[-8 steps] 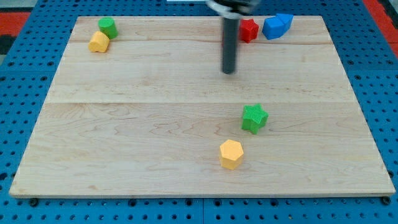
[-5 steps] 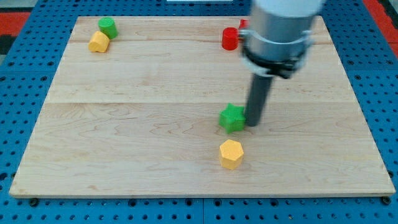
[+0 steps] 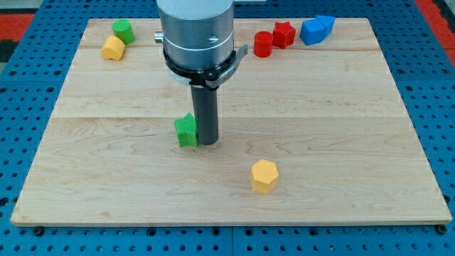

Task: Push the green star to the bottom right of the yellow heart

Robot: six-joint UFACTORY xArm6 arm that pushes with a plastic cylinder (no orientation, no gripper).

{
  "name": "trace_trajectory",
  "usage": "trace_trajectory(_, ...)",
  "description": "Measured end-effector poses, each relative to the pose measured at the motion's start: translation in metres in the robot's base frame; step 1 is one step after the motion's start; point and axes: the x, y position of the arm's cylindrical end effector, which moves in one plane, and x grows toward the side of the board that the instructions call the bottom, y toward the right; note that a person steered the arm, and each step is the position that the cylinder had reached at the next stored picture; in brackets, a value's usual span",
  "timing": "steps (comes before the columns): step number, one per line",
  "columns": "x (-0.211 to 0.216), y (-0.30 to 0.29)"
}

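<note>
The green star [image 3: 186, 131] lies left of the board's middle. My tip [image 3: 207, 142] stands on the board touching the star's right side. The rod and the grey arm body above it hide the board behind them. A yellow block that looks like the heart [image 3: 112, 48] lies near the view's top left corner, far up and left of the star.
A green round block [image 3: 123, 30] sits just above the yellow heart. A yellow hexagon [image 3: 264, 176] lies at the lower middle. A red cylinder [image 3: 263, 44], a red star [image 3: 284, 34] and two blue blocks [image 3: 315, 30] line the top right edge of the wooden board [image 3: 370, 142].
My tip came down to the star's right side and pushed it left, from right of the middle to left of the middle. The other blocks have not moved.
</note>
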Motion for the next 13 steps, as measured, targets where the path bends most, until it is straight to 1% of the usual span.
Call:
trace_trajectory(1,0.012,0.029)
trace_trajectory(2,0.025,0.012)
trace_trajectory(3,-0.008,-0.018)
trace_trajectory(4,-0.042,-0.034)
trace_trajectory(5,-0.059,-0.087)
trace_trajectory(6,-0.043,-0.082)
trace_trajectory(7,-0.03,-0.105)
trace_trajectory(9,-0.107,-0.175)
trace_trajectory(10,-0.14,-0.176)
trace_trajectory(11,-0.153,-0.142)
trace_trajectory(12,-0.125,-0.05)
trace_trajectory(13,-0.086,0.066)
